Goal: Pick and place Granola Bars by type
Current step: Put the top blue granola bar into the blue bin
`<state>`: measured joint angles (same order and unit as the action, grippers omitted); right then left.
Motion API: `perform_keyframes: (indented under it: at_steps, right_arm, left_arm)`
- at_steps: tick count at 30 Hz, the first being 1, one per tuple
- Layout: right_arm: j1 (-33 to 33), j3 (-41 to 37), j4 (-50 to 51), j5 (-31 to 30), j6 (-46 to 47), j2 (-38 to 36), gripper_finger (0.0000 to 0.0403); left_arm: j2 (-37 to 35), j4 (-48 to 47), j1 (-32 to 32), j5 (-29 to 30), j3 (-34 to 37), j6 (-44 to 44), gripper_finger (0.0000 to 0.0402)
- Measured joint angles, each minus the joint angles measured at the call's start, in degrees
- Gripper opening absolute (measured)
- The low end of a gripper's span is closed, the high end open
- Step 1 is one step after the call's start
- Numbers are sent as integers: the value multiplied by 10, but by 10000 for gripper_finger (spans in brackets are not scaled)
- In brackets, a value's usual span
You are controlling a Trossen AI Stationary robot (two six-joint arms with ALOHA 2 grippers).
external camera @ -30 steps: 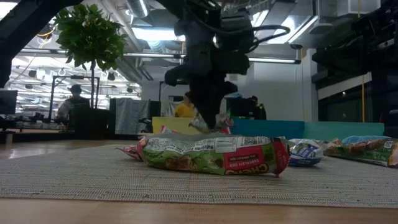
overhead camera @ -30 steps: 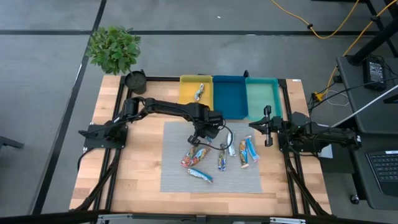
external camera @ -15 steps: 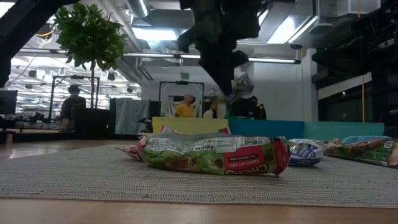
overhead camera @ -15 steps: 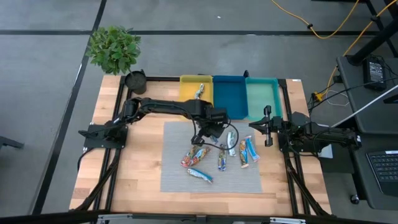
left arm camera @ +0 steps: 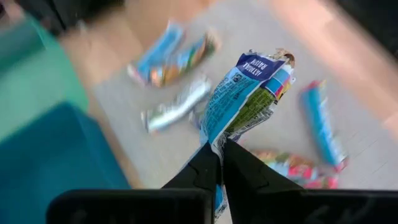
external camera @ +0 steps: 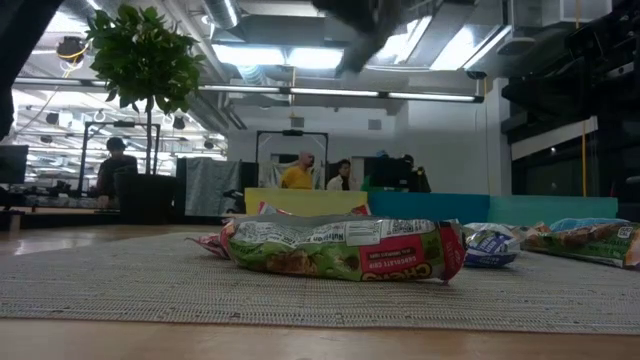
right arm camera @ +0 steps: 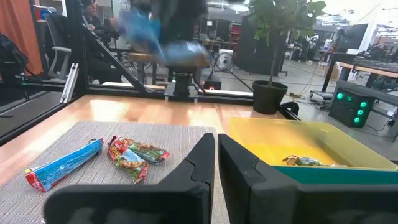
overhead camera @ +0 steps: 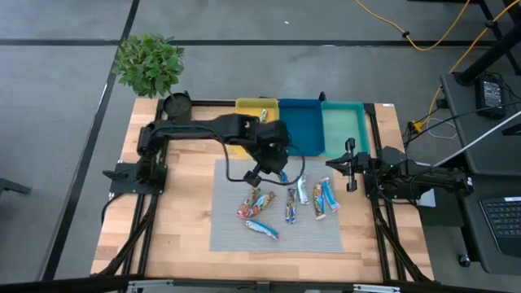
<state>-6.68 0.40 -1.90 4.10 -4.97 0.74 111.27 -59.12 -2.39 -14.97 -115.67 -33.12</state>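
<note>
left hand (left arm camera: 221,149) clamped on blue-white bar (left arm camera: 239,96) | bar juts beyond fingertips | right hand (right arm camera: 216,146) together

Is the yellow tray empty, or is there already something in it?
Not empty. The yellow tray already holds one silver-wrapped bar; the high view shows that bar inside it too.

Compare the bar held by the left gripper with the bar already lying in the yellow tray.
The blue-white bar hangs in the air, pinched by the left gripper; the silver bar lies loose in the yellow tray. The held bar is blue and white with print; the tray bar looks silvery. Both are small bars in crinkled wrappers.
</note>
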Motion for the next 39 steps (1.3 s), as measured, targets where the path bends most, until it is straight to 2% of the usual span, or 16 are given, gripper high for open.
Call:
perform_keyframes:
  at_steps: [5,11,18,25,27,34,39]
  right_arm:
    - [0,0,0,0,0,0,24]
    - [0,0,0,0,0,0,24]
    - [0,0,0,0,0,0,24]
    - [0,0,0,0,0,0,24]
    - [0,0,0,0,0,0,24]
    - [0,0,0,0,0,0,24]
    - [0,0,0,0,0,0,24]
  left_arm:
    - [-39,35,0,-62,0,5,11]
    - [-64,49,0,-64,0,14,10]
    - [-66,47,-3,-8,1,24,10]
    - [-66,60,-32,136,1,32,10]
    - [-66,74,-49,160,1,44,10]
    - [-65,151,-101,165,1,41,8]
    - [-57,182,-130,136,1,43,7]
